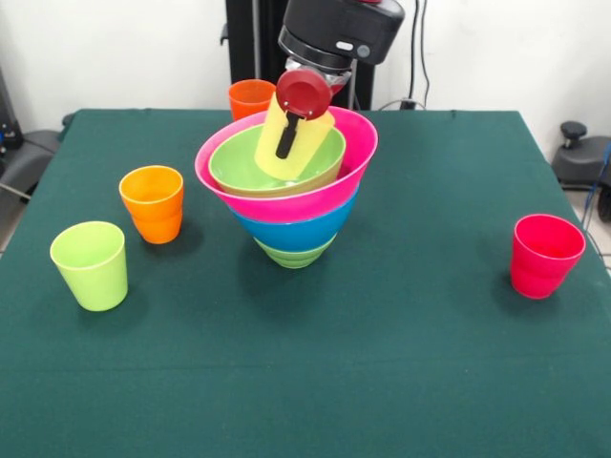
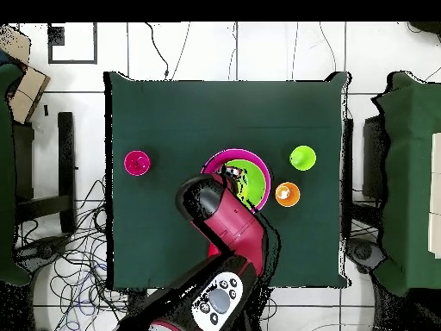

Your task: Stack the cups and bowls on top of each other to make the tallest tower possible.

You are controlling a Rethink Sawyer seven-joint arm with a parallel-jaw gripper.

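The tool (image 1: 298, 119) pinches the yellow cup (image 1: 291, 143) by its rim, tilted over the small green bowl (image 1: 239, 164) atop the tower (image 1: 291, 205). Light, stiff, slick plastic; the rim grip suits.

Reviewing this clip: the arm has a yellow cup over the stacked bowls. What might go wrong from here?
1. The yellow cup hangs tilted in the gripper; released so, it may land on its side in the top green bowl rather than upright.
2. The bowl stack flares upward from a narrow base, so a downward push could tip it.
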